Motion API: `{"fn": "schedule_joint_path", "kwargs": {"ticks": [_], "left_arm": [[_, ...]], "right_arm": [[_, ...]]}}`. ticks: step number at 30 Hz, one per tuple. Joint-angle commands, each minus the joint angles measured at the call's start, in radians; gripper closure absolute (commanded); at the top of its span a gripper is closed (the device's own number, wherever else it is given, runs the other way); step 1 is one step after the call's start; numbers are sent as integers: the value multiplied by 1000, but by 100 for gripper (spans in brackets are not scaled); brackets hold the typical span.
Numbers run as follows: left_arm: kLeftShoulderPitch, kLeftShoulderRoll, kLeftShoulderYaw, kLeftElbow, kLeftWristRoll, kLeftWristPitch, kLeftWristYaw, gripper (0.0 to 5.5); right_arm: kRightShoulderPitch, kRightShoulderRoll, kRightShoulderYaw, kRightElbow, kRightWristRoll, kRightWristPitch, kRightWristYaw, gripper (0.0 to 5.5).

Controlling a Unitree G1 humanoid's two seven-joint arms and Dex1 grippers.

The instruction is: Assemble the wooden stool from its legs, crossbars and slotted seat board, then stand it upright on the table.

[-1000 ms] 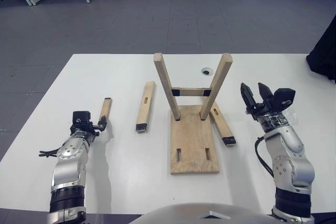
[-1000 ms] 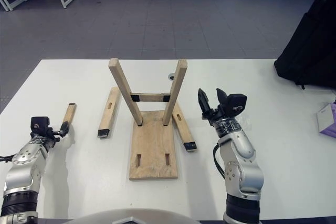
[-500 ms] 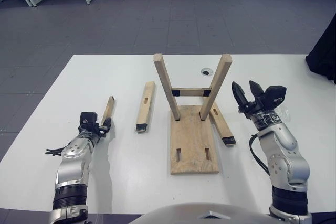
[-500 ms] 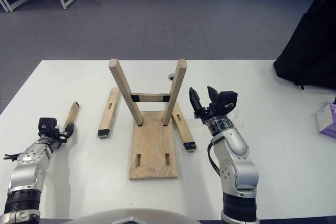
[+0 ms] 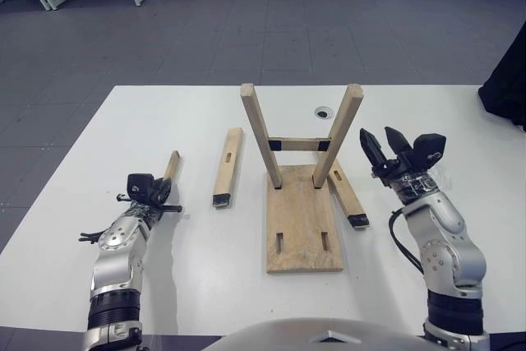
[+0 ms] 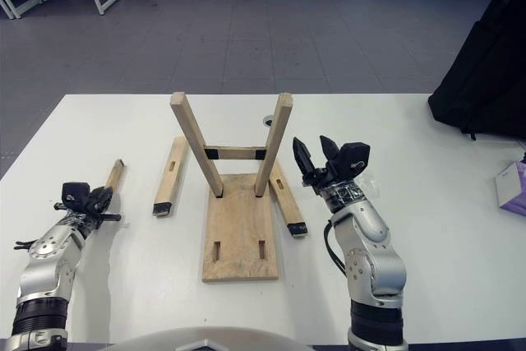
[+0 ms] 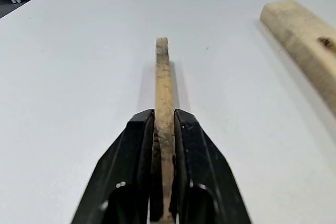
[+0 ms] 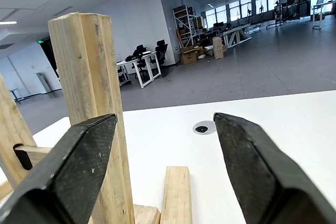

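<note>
The left gripper (image 7: pixel 164 121) is clamped on the near end of a thin wooden stick (image 7: pixel 163 72), one finger (image 7: pixel 137 145) pressed against each side. The stick runs away from the robot, low over the white table (image 5: pixel 427 104), slightly towards the right. Just to its right a loose leg (image 5: pixel 228 166) lies flat, with a slot in its top face and a dark near end.

The right gripper (image 5: pixel 378 144) is spread wide and holds nothing. It hovers above the table just beside the right upright leg (image 5: pixel 339 133), not touching it.

Between the two arms the seat board (image 5: pixel 302 219) lies flat, with two slots near the robot's edge. Two legs stand up from its far end, the left upright leg (image 5: pixel 261 133) and the right one leaning away from each other and joined by a short crossbar (image 5: pixel 300 144) with dark ends. Another leg (image 5: pixel 345 191) lies along the board's right edge, its far end behind the right upright. A round cable hole (image 5: pixel 323 110) sits in the table beyond the frame.
</note>
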Motion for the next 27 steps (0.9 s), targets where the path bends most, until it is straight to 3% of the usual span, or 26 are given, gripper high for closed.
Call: {"fn": "schedule_joint_path", "kwargs": {"ticks": [1,10,12,15,19,22,27], "left_arm": [[2,-9,70,-65,-164,-19,-138,508],[39,4,67,-166,-289,41,-277,508],[86,-5,97,-284,-497,146,-378,508],[252,58,157,-483,-976,450,-577,509],[299,139,143,-581,-1187,628,-622,509],[215,152,72,-616,-1148,638,-599,509],[84,111,-104,-660,-826,484,-554,509]], "right_arm": [[4,-30,-51,27,103,55,58,212],[-2,-69,-63,37,167,88,112,212],[17,-89,-79,24,261,147,168,212],[58,-148,-104,-13,406,212,301,212],[74,-215,-107,-49,560,281,448,212],[13,-205,-69,-72,639,328,410,212],[-68,-97,65,-120,759,407,199,212]]}}
